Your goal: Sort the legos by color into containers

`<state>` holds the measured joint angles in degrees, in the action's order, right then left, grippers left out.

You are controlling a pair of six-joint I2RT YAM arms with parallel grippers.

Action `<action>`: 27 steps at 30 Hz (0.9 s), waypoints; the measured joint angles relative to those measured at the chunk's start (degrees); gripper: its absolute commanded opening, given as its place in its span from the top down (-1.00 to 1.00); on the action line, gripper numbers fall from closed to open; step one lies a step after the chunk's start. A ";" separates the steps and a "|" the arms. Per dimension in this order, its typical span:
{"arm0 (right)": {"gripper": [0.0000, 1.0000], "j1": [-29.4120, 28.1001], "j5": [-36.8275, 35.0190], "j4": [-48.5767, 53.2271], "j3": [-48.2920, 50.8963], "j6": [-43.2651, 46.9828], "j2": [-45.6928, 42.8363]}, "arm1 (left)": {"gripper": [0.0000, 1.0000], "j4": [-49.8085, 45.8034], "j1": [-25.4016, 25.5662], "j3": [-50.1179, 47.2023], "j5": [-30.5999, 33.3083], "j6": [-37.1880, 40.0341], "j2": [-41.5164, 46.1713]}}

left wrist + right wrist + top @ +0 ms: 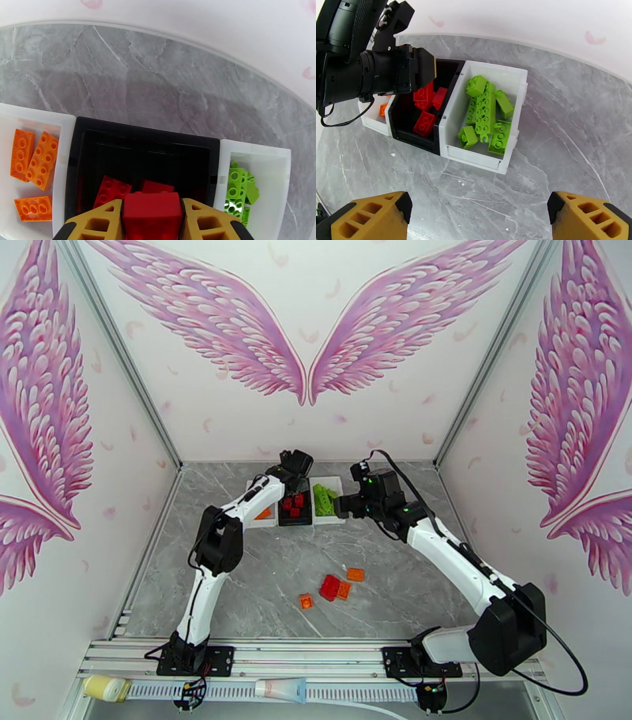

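Hovering over the black middle tray (pixel 146 132), our left gripper (pixel 152 203) pinches a red brick (pixel 152 219). Our right gripper (pixel 478 213) hangs wide open, holding nothing, beside the white tray (pixel 474 152) of green legos (pixel 484 112) (orange legos (pixel 33 162) fill the other white one). A few loose bricks (pixel 329 586) lie on the table (pixel 237 587).

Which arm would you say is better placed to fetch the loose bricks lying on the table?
Right. The right gripper is open and empty; the left gripper grips a red brick over the black tray.
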<state>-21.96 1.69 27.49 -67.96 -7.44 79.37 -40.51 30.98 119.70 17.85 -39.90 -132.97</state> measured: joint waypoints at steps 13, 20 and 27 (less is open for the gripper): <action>-0.91 0.85 -1.86 5.49 3.61 -1.11 -3.34 | -0.84 5.05 1.92 -13.07 0.83 7.37 12.33; -0.90 0.85 -2.58 12.04 7.61 -3.56 -5.20 | -0.98 19.26 9.35 -36.54 2.36 16.90 31.63; -0.90 0.70 -1.79 16.63 8.70 -7.26 -3.41 | -0.99 31.89 15.30 -57.35 -2.23 25.86 41.51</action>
<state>-21.26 -0.10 44.12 -59.27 -14.70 75.96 -8.62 46.28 62.35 15.62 -14.04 -91.46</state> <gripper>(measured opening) 0.951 0.991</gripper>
